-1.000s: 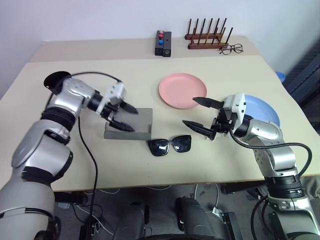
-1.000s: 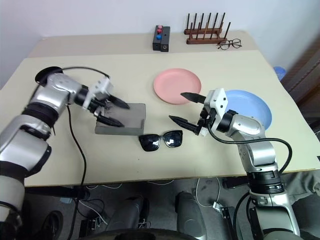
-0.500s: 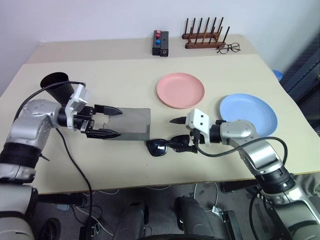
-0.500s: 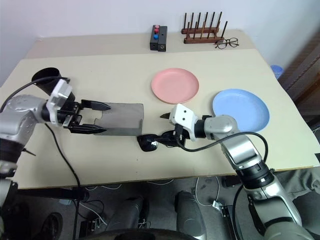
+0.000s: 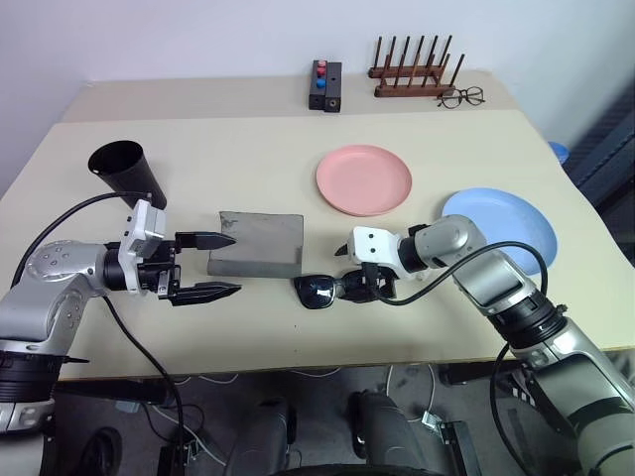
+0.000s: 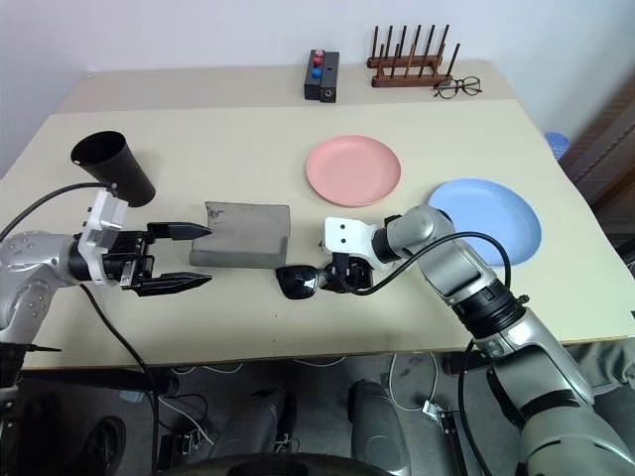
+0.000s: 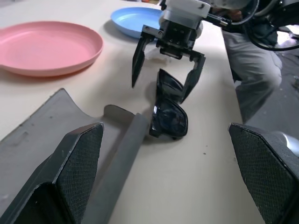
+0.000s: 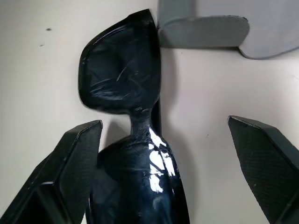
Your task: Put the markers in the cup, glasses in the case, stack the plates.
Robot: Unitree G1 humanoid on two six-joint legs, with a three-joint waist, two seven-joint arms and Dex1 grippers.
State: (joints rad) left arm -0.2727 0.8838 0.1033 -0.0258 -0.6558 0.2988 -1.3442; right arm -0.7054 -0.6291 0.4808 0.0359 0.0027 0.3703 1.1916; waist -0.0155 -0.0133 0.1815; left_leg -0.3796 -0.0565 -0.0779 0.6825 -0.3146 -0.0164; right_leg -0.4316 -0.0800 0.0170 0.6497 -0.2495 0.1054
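Black sunglasses, the glasses (image 5: pixel 319 291), lie near the table's front edge, just right of the grey case (image 5: pixel 260 243). My right gripper (image 5: pixel 363 281) is open and low over their right lens, one finger on each side (image 8: pixel 70 172); I see no contact. The left wrist view shows the same straddle of the glasses (image 7: pixel 170 112). My left gripper (image 5: pixel 220 265) is open and empty, just left of the case and pointing at it. The black cup (image 5: pixel 121 169) stands at the left. The pink plate (image 5: pixel 363 178) and blue plate (image 5: pixel 501 223) lie apart. The markers are out of view.
At the table's back stand a black box (image 5: pixel 324 84) with red and blue knobs and a wooden peg rack (image 5: pixel 412 74), with wire-framed spectacles (image 5: pixel 458 96) beside it. Cables trail from both arms over the front edge.
My left gripper has pulled back off the case, to its left. My right gripper has swung down and left, from above the table beside the blue plate to straddle the glasses.
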